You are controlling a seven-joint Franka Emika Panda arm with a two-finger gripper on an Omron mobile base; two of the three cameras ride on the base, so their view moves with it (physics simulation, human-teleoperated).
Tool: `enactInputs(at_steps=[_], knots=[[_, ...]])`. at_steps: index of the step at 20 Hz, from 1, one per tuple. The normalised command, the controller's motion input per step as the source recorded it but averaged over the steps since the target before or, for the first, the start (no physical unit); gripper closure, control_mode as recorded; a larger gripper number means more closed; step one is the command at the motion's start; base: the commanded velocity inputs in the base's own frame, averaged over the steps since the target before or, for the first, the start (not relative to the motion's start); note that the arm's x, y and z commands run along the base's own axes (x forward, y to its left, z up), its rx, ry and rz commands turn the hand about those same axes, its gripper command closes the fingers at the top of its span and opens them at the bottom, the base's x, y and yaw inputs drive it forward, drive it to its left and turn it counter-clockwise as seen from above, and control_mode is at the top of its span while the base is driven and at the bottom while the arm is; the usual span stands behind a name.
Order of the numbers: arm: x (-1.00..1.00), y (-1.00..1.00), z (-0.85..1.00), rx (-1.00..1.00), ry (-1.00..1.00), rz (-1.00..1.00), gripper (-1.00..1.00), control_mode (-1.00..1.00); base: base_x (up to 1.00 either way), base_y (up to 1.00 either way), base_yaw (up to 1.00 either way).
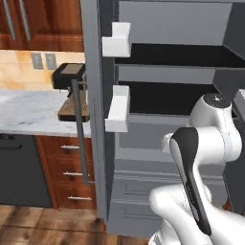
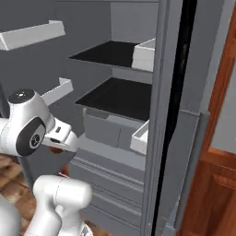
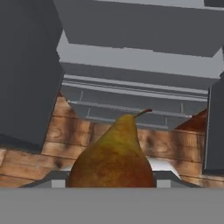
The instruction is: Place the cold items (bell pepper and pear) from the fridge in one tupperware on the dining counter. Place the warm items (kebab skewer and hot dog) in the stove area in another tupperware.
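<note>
The pear (image 3: 113,153) is golden-brown with reddish blush, its short stem tilted. The end effector pinches it before the open fridge (image 3: 140,65).

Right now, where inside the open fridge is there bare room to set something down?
Both dark fridge shelves look bare: the upper shelf and the lower shelf above the drawers. The white door bins look bare too. The tight spot is at the gripper, where the pear sits close against the camera.

The pear (image 3: 113,155) has a mottled brown-yellow skin, slightly rough. The fridge (image 1: 158,143) looks of matt grey plastic. The floor (image 3: 52,144) is worn wood. The counter (image 1: 28,112) is glossy marble.
</note>
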Motion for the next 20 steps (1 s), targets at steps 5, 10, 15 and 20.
enactInputs(at_steps=[5, 10, 15, 20], knots=[[0.0, 0.0, 0.0, 0.0, 0.0, 0.0, 1.0, 1.0, -0.62, 0.04, 0.87], [0.0, 0.0, 0.0, 0.0, 0.0, 0.0, 1.0, 1.0, -0.73, 0.16, 0.85], [0.0, 0.0, 0.0, 0.0, 0.0, 0.0, 1.0, 1.0, -0.17, 0.48, 0.74], [0.0, 0.0, 0.0, 0.0, 0.0, 0.0, 1.0, 1.0, 0.27, 0.45, 0.63]])
